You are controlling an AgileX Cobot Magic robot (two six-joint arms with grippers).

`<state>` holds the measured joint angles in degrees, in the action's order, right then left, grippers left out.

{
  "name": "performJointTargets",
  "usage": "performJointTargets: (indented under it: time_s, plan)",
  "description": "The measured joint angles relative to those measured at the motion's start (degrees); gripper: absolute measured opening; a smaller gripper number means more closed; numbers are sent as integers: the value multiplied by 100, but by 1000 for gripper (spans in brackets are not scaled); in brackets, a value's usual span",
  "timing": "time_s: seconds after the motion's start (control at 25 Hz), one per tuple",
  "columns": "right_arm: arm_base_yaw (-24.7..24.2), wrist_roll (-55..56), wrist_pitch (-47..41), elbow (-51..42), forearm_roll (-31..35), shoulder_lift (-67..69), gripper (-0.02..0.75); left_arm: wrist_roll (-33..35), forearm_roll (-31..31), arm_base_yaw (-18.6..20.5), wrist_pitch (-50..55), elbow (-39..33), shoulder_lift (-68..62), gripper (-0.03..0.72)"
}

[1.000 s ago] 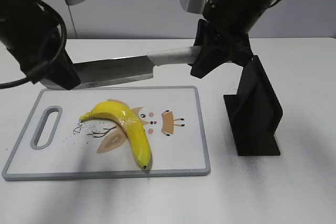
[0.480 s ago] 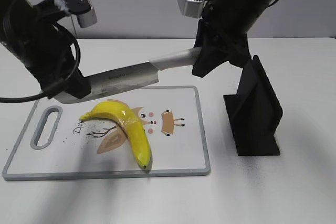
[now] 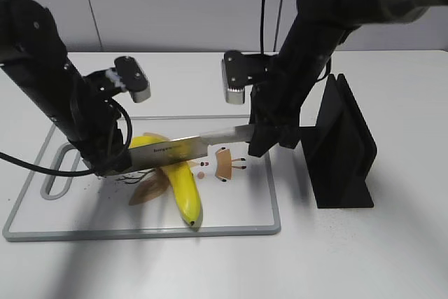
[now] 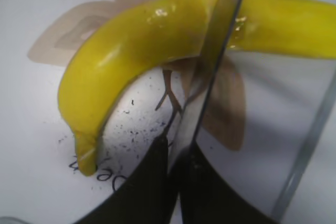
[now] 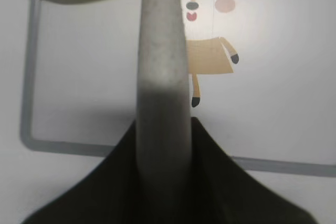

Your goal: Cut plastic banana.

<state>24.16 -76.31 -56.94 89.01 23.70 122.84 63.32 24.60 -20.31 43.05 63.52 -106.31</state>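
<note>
The right claw (image 3: 262,138) is clamped on the pale grey handle of the knife (image 3: 189,150); in the right wrist view that handle (image 5: 160,72) runs straight out from between the black fingers (image 5: 215,177) toward the fruit. The left claw (image 3: 105,162) is closed on the far end of the blade, and the left wrist view shows the steel (image 4: 207,85) pinched edge-on between its two dark fingers (image 4: 142,192). Held at both ends, the knife lies nearly level across the plastic banana (image 3: 178,176), its edge down on the fruit's upper curve near the bend. The banana (image 4: 147,40) lies on the cutting board (image 3: 245,204), curved, with its stem end toward the board's handle slot (image 3: 59,169) and its dark tip toward the near edge. The board is white with a grey rim and carries a cartoon print of a deer-like figure (image 5: 210,40); fine dark specks are scattered over it beside the fruit. It rests on a plain white worktop (image 3: 350,264), which also shows a light dusting of dark specks near a black knife stand (image 3: 343,148) standing just right of the board. Behind the worktop rises a bare grey wall (image 3: 182,5), with a thin vertical seam on its left.
</note>
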Motion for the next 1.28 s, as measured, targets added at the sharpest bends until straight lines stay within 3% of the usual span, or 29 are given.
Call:
performJointTargets:
  time_s: [0.56,1.04,1.28]
  plan:
    - [18,8,353,-24,-300,67,179,13,65,6,-20,35,-59,37]
    - [74,44,-236,-31,6,-1626,174,-30,-384,-49,615,10,2238,24]
    - [74,44,-279,8,105,-1689,174,-30,-443,-49,634,4,2458,24]
